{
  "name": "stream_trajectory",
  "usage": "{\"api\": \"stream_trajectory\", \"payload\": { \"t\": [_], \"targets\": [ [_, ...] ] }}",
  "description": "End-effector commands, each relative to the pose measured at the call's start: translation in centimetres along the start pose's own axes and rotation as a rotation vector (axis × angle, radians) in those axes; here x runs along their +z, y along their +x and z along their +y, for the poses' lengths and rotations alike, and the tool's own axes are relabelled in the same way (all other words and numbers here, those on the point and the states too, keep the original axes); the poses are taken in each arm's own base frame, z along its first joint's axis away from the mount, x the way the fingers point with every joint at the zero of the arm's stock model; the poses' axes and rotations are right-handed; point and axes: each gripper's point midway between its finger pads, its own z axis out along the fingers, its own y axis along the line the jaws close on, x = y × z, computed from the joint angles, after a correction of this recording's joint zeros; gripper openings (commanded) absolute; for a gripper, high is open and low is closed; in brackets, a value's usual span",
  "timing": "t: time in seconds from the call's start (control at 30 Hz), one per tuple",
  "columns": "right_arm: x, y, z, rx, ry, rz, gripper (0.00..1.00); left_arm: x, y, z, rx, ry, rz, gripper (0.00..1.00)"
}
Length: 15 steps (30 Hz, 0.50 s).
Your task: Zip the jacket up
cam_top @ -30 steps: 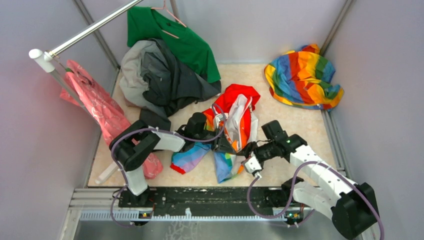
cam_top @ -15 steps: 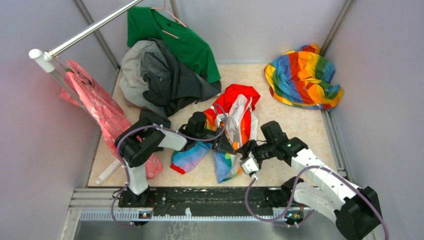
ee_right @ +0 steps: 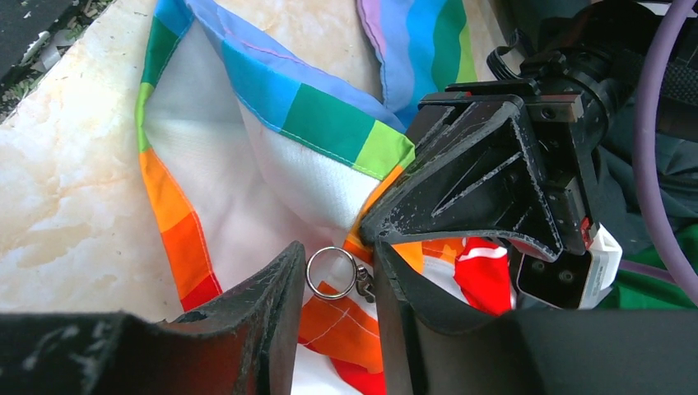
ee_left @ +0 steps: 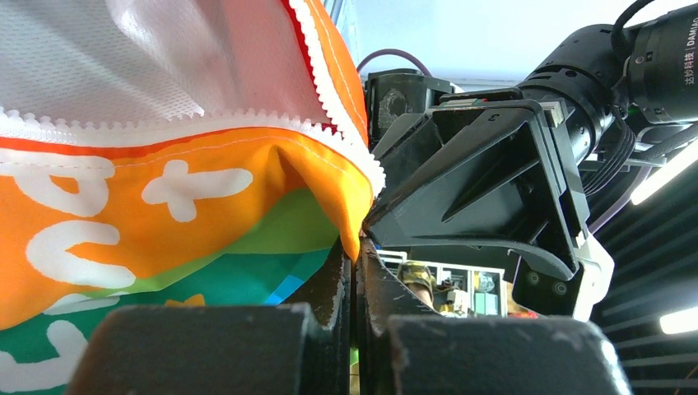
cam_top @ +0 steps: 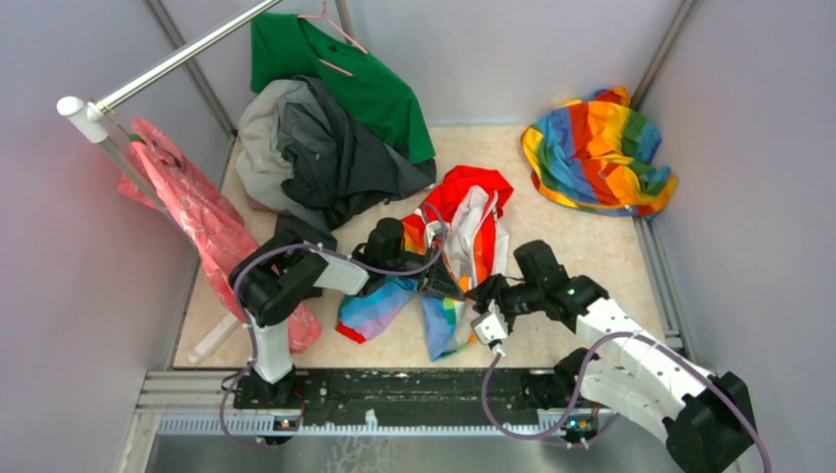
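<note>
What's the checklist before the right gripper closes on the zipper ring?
1. Left gripper anchoring the jacket: ok, shut on the orange corner beside the zipper teeth.
2. Ring pull inside the right gripper: ok, it sits between the fingers.
3. Right grip on the ring: not ok, jaws open with a gap on either side.
4. Slider seated on both teeth rows: cannot tell, slider not visible.
5. Clearance between the two grippers: cannot tell, they sit very close.

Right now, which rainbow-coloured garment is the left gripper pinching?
The jacket with white panels and red hood, mid-table, in the left gripper; the all-rainbow cloth lies apart, far right corner.
</note>
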Motion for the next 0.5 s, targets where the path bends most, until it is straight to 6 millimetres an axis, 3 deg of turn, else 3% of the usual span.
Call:
{"api": "stream_trajectory", "payload": {
  "t": [0.0, 0.47],
  "targets": [
    [-0.1, -0.1, -1.0, -0.020, 0.032, 0.012, 0.35, 0.1, 0.1, -1.6, 0.051, 0.066, 0.035, 0.00],
    [-0.9, -1.0, -2.1, 0.004, 0.061, -0.003, 0.27, 0.1, 0.0, -1.0, 0.039, 0.059, 0.039, 0.00]
  ]
}}
